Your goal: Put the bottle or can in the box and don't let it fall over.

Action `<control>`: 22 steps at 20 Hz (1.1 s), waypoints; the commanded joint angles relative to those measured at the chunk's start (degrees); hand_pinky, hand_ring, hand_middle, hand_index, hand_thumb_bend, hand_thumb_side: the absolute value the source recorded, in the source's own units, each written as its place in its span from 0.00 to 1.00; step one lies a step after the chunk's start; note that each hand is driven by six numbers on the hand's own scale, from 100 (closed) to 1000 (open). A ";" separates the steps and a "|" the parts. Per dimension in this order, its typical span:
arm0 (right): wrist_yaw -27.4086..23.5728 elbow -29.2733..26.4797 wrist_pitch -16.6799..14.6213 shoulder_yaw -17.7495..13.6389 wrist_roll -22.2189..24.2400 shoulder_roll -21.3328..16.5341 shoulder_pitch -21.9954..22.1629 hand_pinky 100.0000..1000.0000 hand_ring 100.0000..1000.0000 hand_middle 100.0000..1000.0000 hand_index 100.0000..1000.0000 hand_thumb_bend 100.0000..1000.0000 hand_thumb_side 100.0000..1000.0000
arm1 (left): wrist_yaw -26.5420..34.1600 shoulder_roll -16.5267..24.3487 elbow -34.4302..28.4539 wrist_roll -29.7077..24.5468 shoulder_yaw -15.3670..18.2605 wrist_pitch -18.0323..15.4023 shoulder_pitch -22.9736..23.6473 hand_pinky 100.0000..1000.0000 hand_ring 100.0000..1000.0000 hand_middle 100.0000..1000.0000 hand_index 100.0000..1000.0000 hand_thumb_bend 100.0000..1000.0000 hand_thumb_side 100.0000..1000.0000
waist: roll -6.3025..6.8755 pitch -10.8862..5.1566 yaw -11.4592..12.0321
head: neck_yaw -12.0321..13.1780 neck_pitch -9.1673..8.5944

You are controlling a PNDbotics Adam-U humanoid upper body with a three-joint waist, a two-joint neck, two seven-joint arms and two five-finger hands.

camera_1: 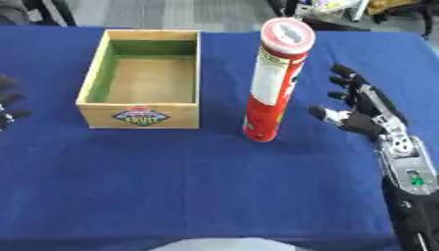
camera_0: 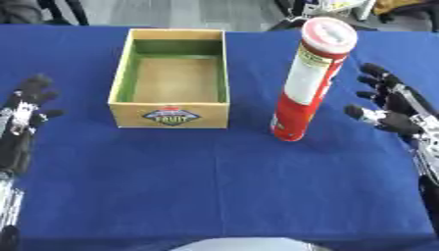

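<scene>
Left eye view: the tall red-and-white can [camera_0: 307, 83] stands upright on the blue table [camera_0: 214, 186], centre-right, just beside the right hand [camera_0: 390, 110], whose fingers spread wide without touching it. The left hand [camera_0: 26, 110] rests open at the left edge.

Right eye view: the box [camera_1: 141, 115], upper left, carries a badge that seems to read "FRUIT".

The box [camera_0: 171, 78] sits on the table [camera_0: 223, 186]. The can [camera_0: 310, 81] stands at its 3 o'clock, near the right hand [camera_1: 364, 115].
</scene>
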 commanded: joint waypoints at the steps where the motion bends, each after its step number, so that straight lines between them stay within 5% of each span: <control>1: -0.16 0.01 -0.26 0.28 0.68 -1.44 -1.31 0.87 0.99 0.99 1.00 0.75 0.28 | -0.05 0.43 -1.43 -0.28 0.09 -0.11 -0.24 0.74 0.89 0.88 0.94 0.33 0.78 | 0.06 -0.69 0.06 | -0.26 0.12; 22: 1.06 0.30 0.14 1.39 1.47 2.47 -3.89 0.86 0.97 0.95 0.99 0.73 0.30 | 0.10 0.06 -1.48 -0.62 -0.06 -0.04 0.07 0.75 0.89 0.88 0.94 0.31 0.78 | 0.26 -0.77 0.29 | -0.59 0.12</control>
